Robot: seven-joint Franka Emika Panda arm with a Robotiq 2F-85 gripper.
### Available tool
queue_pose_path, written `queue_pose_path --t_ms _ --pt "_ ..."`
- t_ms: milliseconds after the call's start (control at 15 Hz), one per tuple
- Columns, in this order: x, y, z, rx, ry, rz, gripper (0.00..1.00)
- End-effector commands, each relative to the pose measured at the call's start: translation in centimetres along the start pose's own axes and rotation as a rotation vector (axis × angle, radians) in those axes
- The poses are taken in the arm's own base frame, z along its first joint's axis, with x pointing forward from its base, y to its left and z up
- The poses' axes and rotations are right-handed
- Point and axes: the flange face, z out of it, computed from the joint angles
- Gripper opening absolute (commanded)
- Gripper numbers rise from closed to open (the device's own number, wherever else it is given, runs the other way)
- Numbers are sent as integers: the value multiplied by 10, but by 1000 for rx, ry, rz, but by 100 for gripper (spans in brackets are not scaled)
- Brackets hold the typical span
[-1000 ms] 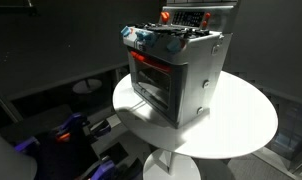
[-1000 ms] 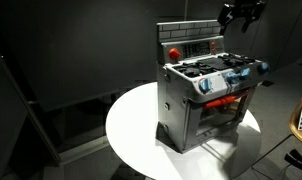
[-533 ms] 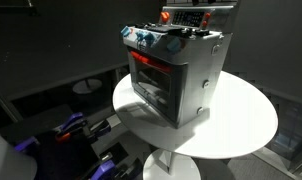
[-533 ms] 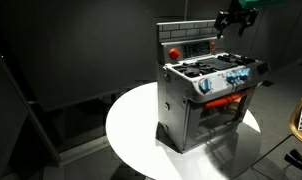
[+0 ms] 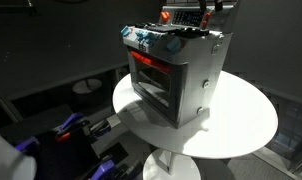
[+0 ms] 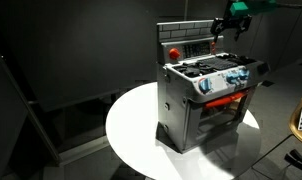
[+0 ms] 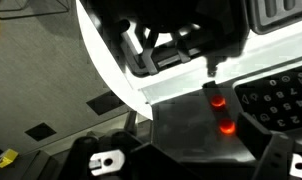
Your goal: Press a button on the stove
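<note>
Silver-grey stove (image 6: 204, 95) on white counter (image 6: 131, 130); we see end effector (image 6: 228, 30) near grey back panel (image 6: 189, 47); finger spread unclear to us.

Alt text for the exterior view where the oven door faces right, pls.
A robot gripper hovers at the right end of the grey back panel of a small silver-grey toy stove. The stove stands on a round white table in a dark room. Whether the gripper touches a button cannot be told at this size.
</note>
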Motion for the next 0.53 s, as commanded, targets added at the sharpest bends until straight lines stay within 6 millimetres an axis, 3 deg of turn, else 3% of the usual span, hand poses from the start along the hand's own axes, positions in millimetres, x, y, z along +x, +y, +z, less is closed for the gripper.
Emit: queue_pose_path --t_ms 0,467 --pt "11 -1 3 -35 2 32 100" --pt "17 0 13 -42 -2 43 100"
